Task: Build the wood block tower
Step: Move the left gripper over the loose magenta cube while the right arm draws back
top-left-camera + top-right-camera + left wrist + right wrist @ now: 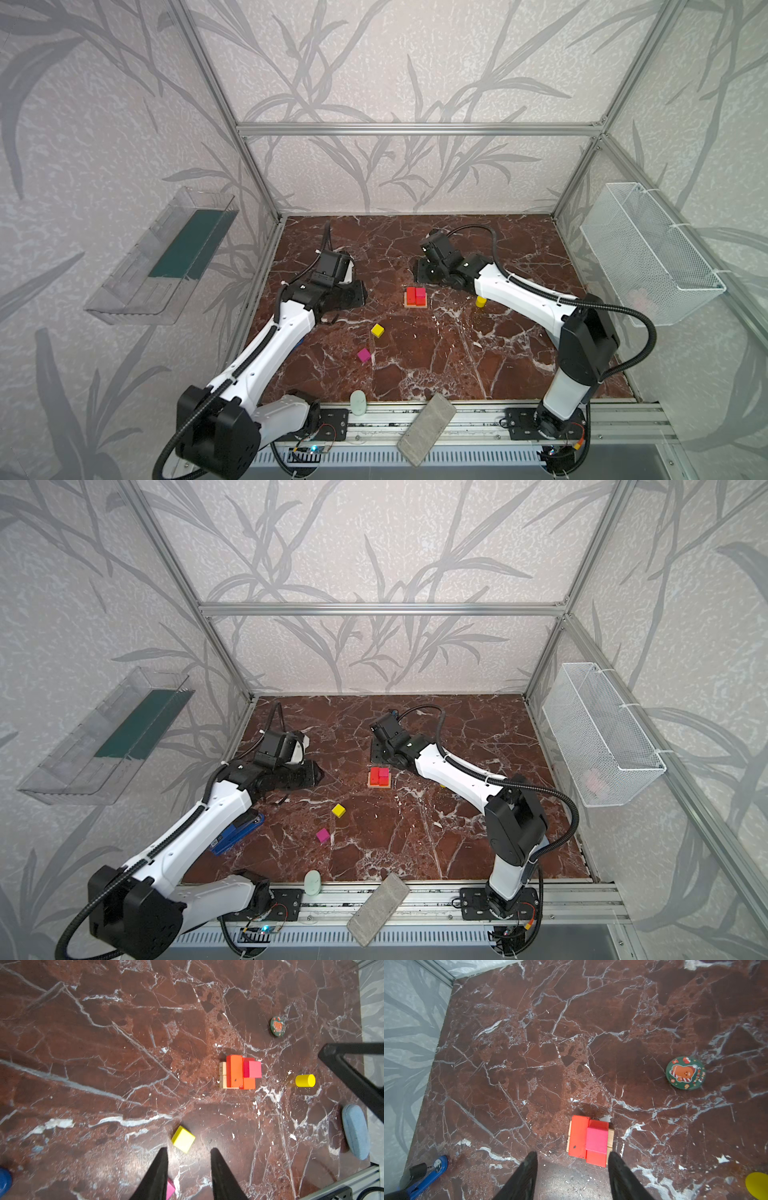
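Both our claws are partly open and empty: the left gripper (189, 1150) near the yellow cube (377, 330), the right gripper (572, 1154) near the tower (416, 297), which sits mid-frame in both top views with the cube lower-left of it. We judge the cube light, hard and slick-painted; we would pinch opposite flat faces squarely.

Grey stone brick (427, 429) lies across the front rail (478, 422); blue stapler (237, 833), green badge (685, 1073) on tabletop (571, 1043).

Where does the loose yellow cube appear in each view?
In a top view: yellow cube on the marble, left of and nearer than the tower.
In a top view: the same spot.
Left wrist: just past the fingertips of the left gripper.
Right wrist: not in it.
Shared landmark: the tower, in all four.
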Motion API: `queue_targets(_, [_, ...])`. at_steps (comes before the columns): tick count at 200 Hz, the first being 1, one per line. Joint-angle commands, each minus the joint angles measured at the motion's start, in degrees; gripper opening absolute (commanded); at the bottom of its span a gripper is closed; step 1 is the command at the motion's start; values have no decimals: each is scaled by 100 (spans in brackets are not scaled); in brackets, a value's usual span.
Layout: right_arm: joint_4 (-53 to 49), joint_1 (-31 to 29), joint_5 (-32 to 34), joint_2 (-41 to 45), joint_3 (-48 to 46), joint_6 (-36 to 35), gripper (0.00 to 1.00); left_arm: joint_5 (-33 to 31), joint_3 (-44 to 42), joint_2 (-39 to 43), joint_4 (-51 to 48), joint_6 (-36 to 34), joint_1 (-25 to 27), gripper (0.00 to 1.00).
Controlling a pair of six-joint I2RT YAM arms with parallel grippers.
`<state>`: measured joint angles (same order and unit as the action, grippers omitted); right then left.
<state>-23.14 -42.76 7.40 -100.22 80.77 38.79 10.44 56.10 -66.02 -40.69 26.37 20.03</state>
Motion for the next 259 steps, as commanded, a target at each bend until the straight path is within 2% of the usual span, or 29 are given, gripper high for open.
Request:
queue_targets(1, [467,18,-206,410,-348,-110,56,-640,117,366,-1106,133,259,37])
queue_targets(31, [860,65,-177,801,-979,-14,56,-853,-105,619,-1411,719,831,40])
queue_targets(58, [1092,106,-173,1173,-1411,37,56,-1103,-341,495,-1396,1343,1380,43])
queue_targets(82, [1173,114,-41,1552,-1733,24,56,-1183,-497,237,-1308,1810,1652,48])
queue_targets(109, [1215,171,170,1990,-2085,-16,57,-1310,-749,-31,-1160,2182,1895,49])
queue_targets(146, [1377,329,280,2446,-2503,19,58,-1252,-1217,-142,-874,2651,2047,50])
queue_targets(188, [1424,424,257,2484,-2602,40,58,-1370,-1645,33,-634,3180,2154,54])
queue_targets(259, [1470,488,139,2336,-2590,57,59,-1338,-1760,-395,-187,3291,2153,59])
